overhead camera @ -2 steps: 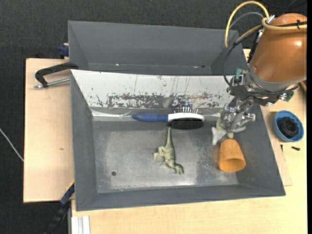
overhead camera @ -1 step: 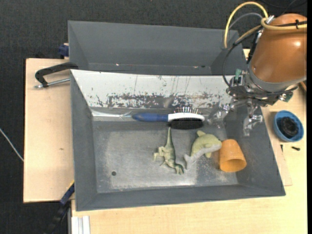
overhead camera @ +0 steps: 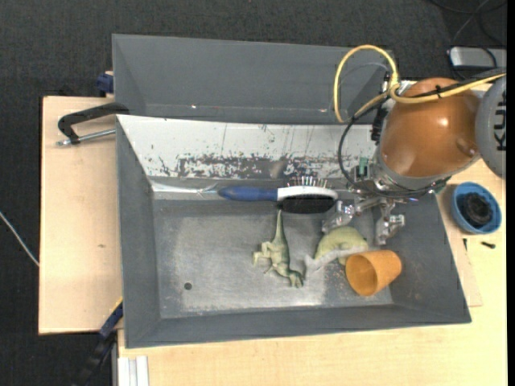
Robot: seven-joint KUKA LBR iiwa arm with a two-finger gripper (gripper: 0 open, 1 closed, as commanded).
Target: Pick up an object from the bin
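Hand hanging open over the right side of the bin

Arm is reaching in from the right, its rounded orange cover (overhead camera: 426, 139) sitting above the right wall of the bin (overhead camera: 209, 296), with yellow and black cables (overhead camera: 362, 79) looping up behind it. Below the cover the hand (overhead camera: 368, 218) is hovering over the right part of the bin's floor, near the back wall. Its two metal fingers (overhead camera: 387, 227) are standing apart and nothing is sitting between them. Just under the hand, towards the front, a pale yellow-green curved piece (overhead camera: 338, 244) is lying on the floor; what kind of thing it is I cannot tell. An orange cup (overhead camera: 372, 272) is lying on its side right beside that piece, its mouth turned to the left, and the two seem to be touching. A brush (overhead camera: 278, 195) with a blue handle and a white-and-black head is lying along the back wall, its head just left of the hand. A small green toy dinosaur (overhead camera: 280, 257) is lying near the middle of the floor, left of the pale piece and apart from it
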